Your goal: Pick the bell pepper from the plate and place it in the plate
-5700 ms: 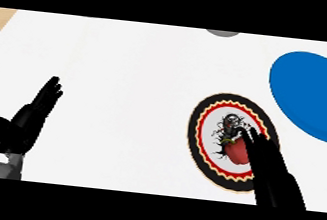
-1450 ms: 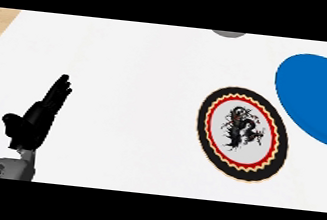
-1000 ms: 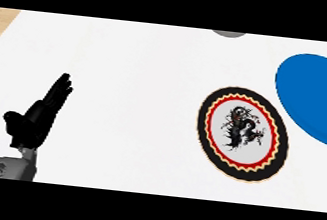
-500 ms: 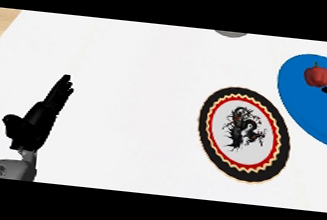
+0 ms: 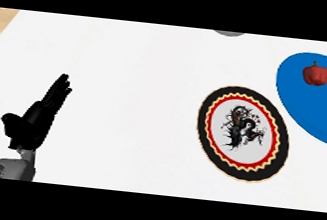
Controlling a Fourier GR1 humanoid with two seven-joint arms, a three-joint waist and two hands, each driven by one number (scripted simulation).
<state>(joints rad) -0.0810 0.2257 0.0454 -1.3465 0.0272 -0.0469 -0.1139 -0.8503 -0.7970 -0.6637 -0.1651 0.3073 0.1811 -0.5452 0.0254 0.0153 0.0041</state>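
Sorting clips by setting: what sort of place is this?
Probably a kitchen counter or dining surface: a white top carries a dragon-patterned plate and a blue plate holding a red bell pepper.

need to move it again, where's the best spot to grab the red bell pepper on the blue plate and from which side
Probably around its rounded body, coming from above. The bell pepper sits upright on the blue plate with its dark stem pointing up, nothing beside it. The stem looks too small to pinch, so fingers and thumb should curl round opposite sides of the body.
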